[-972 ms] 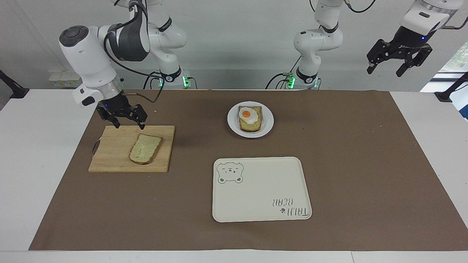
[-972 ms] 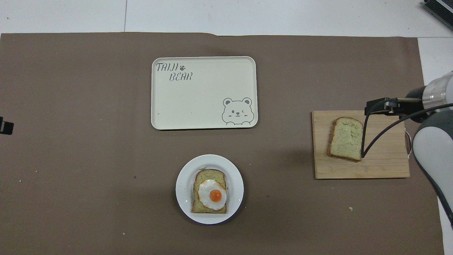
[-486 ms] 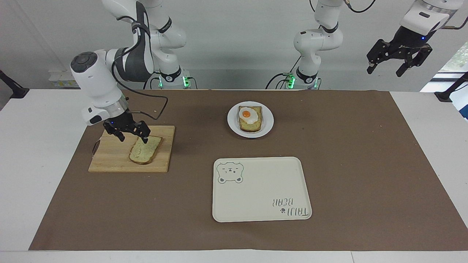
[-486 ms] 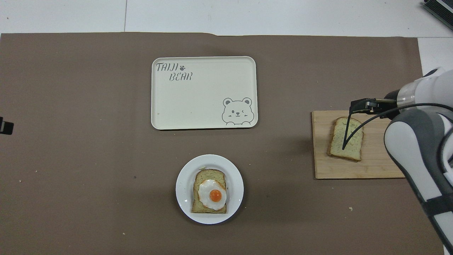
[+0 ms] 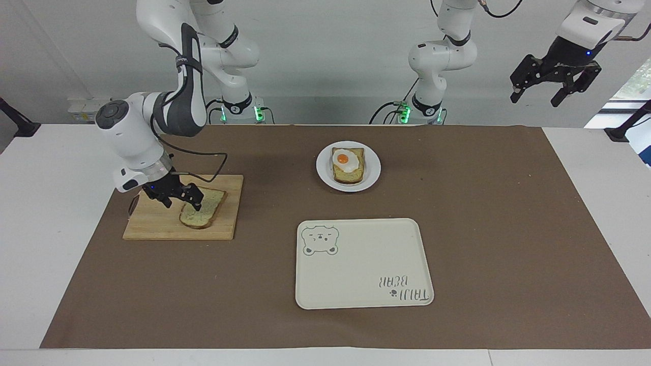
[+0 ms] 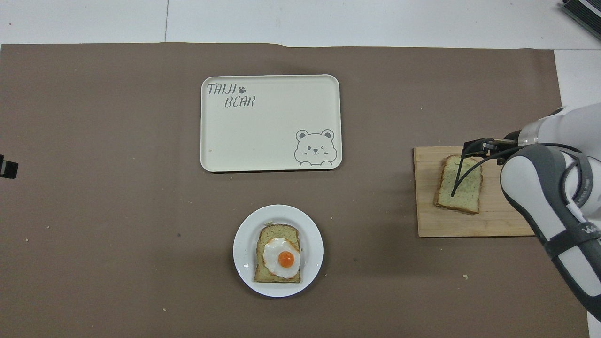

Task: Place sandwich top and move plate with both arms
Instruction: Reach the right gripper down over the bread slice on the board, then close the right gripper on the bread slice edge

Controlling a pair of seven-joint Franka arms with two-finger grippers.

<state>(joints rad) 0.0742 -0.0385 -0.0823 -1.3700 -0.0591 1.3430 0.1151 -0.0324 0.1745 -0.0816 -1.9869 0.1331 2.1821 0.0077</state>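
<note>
Brown mat (image 5: 483,229): we see it covering most of the white table (image 5: 46,213), with everything else set on it.
Right arm (image 5: 152,122): we see it reaching down over the cutting board at its own end of the table.
Left arm (image 5: 585,25): we see it waiting, raised high past its end of the table.
Cream tray (image 5: 366,274): we find it with the bear drawing, farther from the robots than the plate, nothing on it.
Cutting board (image 5: 152,223): we see a wooden board toward the right arm's end, carrying the sandwich top.
Plate (image 5: 373,173): we find it near the robots at mid-table, well apart from the board, holding the slice with the fried egg (image 5: 344,160).
Sandwich top (image 5: 208,216): we see the plain slice lying flat on the board.
Right gripper (image 5: 181,200): we see it low over the slice's edge, fingers spread, one tip at the bread; we cannot tell whether it touches.
Left gripper (image 5: 538,94): we see it hanging in the air, fingers spread, holding nothing.
</note>
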